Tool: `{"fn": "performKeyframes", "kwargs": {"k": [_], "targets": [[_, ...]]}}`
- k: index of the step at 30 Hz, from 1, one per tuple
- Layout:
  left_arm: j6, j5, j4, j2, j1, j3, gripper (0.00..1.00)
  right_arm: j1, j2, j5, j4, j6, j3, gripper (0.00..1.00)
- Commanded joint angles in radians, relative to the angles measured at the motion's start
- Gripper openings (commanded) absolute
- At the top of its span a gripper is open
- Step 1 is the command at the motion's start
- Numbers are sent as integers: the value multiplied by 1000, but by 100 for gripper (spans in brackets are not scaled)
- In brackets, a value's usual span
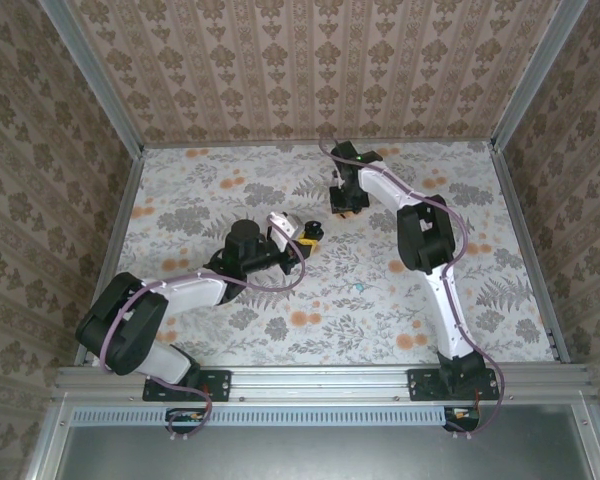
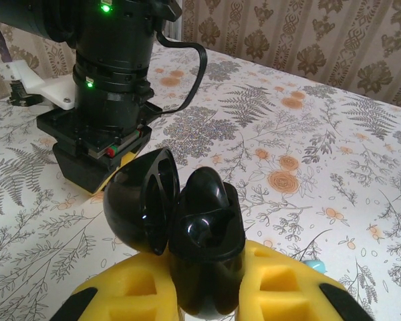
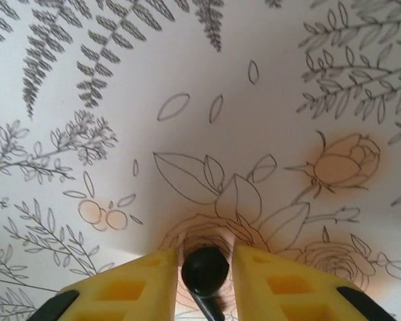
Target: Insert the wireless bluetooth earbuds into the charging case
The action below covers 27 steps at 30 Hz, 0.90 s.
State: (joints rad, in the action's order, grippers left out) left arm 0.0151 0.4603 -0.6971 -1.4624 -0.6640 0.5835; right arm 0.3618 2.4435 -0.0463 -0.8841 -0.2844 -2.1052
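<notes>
Top external — Q: Where is everything?
A: The left end effector holds the charging case near the middle of the table. The right end effector points down just beyond and right of it. The case is too small here to read.

Left wrist — Q: Is the case ready?
A: It looks so: black, glossy, lid swung open to the left, base clamped between the fingers. One cavity shows; a second I cannot make out. A turquoise speck right of the fingers is cut off, so I cannot name it.

Right wrist — Q: And the pickup?
A: An earbud sits between the narrow-set fingers, its stem end cut off. Whether the pads bite I cannot tell. I'd close centred on the round head, lift straight, then seat it stem-first.
</notes>
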Motion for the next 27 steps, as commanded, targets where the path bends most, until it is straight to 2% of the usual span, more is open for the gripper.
{"fn": "performKeyframes", "kwargs": {"k": [1,12,17,22,27], "targets": [[34,23,-32,36,4,9,0,20,-50,-25,-24,-33,117,26],[45,15,3,95,-14,-18,0,22,-264,-63,108,-115,456,16],[42,-3,30,133,-36,-32,0,22,-378,-107,188,-197,650,15],[36,-24,57,171,-60,-50,0,35,-487,-234,357,-334,868,25],[30,-40,90,208,-77,-61,0,45,-577,-321,498,-443,984,35]]}}
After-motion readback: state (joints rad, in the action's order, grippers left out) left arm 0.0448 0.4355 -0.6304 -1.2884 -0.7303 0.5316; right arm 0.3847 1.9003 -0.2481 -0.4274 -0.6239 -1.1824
